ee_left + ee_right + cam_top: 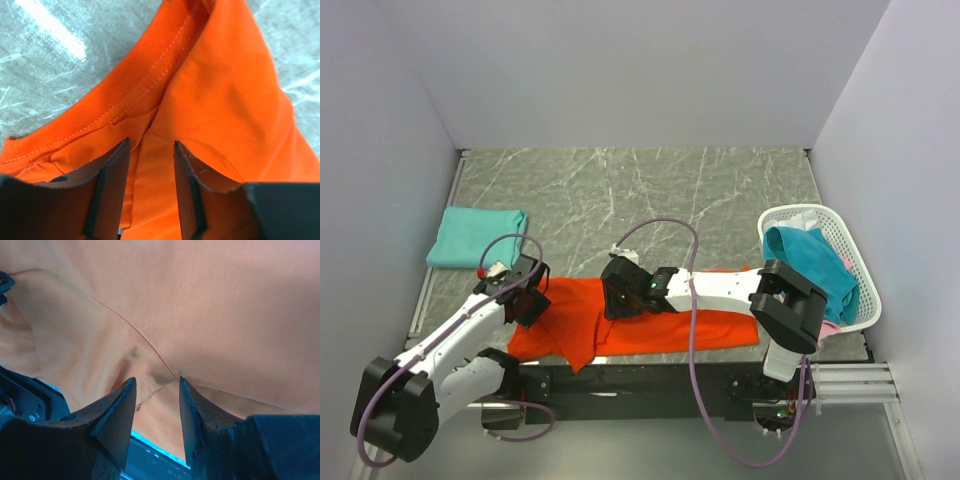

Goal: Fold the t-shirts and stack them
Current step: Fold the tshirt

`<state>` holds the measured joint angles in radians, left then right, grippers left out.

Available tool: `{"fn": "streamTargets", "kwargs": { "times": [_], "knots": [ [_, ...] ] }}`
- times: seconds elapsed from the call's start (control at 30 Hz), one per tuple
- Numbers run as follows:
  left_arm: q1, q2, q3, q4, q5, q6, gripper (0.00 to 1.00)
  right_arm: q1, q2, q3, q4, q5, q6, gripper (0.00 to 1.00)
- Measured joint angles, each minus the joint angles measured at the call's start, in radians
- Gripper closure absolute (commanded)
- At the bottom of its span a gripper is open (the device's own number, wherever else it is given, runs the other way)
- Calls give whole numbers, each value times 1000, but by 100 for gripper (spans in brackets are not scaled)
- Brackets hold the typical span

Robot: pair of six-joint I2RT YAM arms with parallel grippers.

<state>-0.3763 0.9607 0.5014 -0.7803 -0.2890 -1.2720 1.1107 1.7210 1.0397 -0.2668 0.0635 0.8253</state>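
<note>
The orange-red t-shirt (710,325) lies spread along the near edge of the table. My left gripper (532,300) is at its left end by the collar (115,95). In the left wrist view the gripper (150,142) is open, its jaws straddling a fold of the orange-red cloth (230,90). My right gripper (615,300) is over the shirt's middle. In the right wrist view it (157,380) is open, close above the cloth (210,305) near a seam. A folded teal t-shirt (477,237) lies at the back left.
A white lattice basket (800,212) stands at the right and holds another teal shirt (810,255) and some pink cloth (831,327). Grey walls close in the left, back and right. The table's near edge (160,452) lies just below the right gripper.
</note>
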Motion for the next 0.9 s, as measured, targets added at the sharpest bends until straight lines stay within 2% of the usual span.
{"fn": "streamTargets", "kwargs": {
  "times": [0.2,0.3,0.4,0.5,0.53,0.8,0.87,0.9],
  "knots": [
    [0,66,0,37,5,2,60,0,7,3,-3,0,0,53],
    [0,85,-1,44,3,4,67,0,12,5,-6,1,0,53],
    [0,90,-2,44,2,4,77,0,18,6,-7,1,0,53],
    [0,87,-5,45,0,2,92,0,27,10,-7,1,0,54],
    [0,82,-6,47,-2,2,99,0,32,12,-8,1,0,54],
    [0,52,-22,77,-5,12,99,0,56,44,-16,7,0,55],
    [0,45,-22,80,-5,15,99,0,56,49,-16,9,0,57],
    [0,40,-22,80,-4,16,99,0,56,50,-17,12,1,61]
  ]
}}
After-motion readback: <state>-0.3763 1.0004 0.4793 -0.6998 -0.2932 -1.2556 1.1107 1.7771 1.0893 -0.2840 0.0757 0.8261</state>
